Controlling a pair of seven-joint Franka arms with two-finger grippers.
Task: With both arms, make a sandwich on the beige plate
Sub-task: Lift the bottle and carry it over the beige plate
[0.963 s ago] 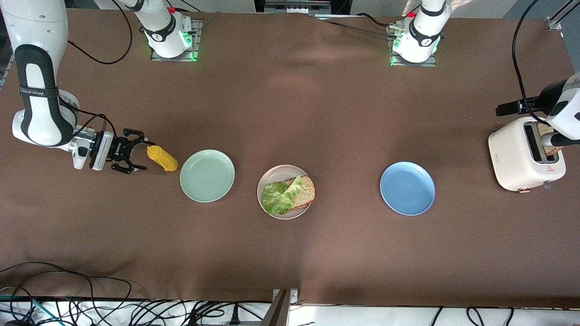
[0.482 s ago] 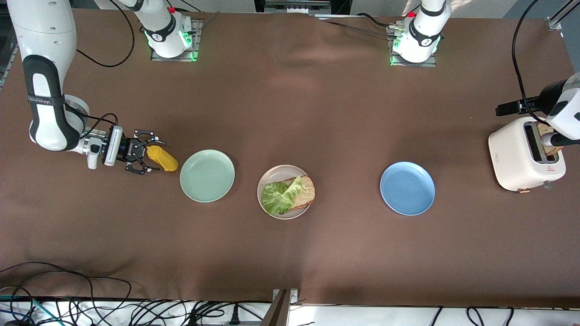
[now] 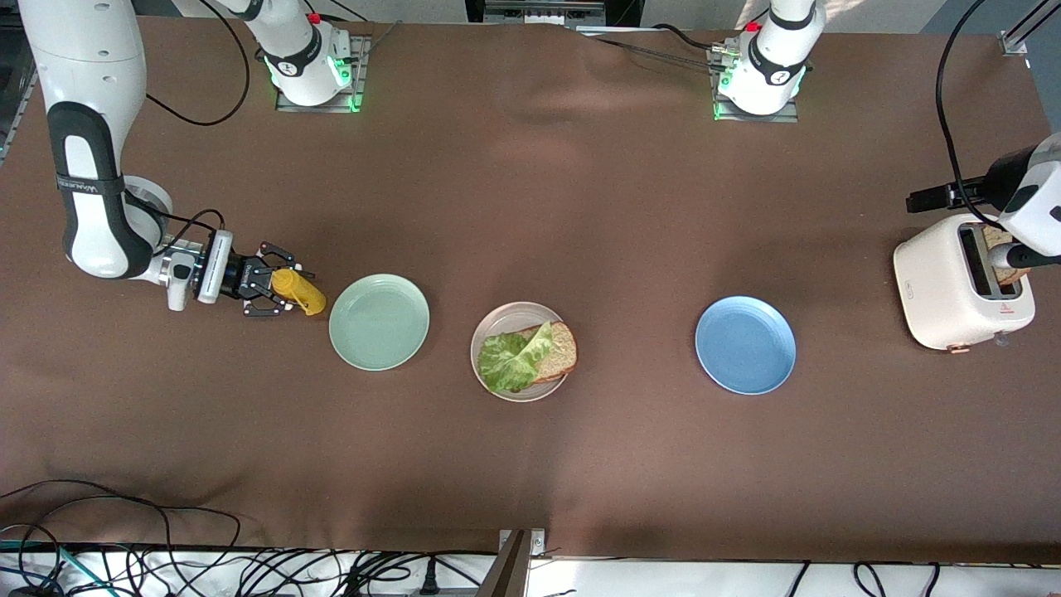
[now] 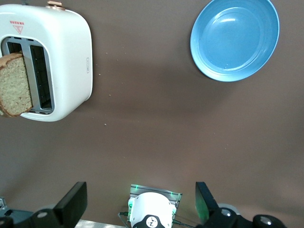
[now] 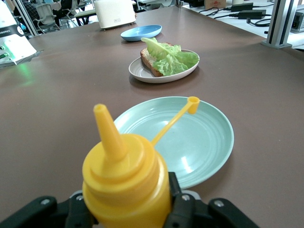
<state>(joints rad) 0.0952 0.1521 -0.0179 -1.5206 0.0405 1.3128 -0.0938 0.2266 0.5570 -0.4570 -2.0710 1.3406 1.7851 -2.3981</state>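
Note:
The beige plate sits mid-table with one bread slice and a green lettuce leaf on top; the right wrist view shows the plate, the slice and the leaf too. A second bread slice stands in the toaster, also in the left wrist view. My left gripper hangs over the toaster, open and empty. My right gripper is closing on a yellow mustard bottle lying at the right arm's end, which also shows in the right wrist view.
A mint green plate lies between the bottle and the beige plate, with the bottle's cap strap over it in the right wrist view. A blue plate lies between the beige plate and the toaster. Cables hang along the table's near edge.
My right gripper has moved toward the mustard bottle and its fingers are closing around the bottle's base. The left arm has not moved.

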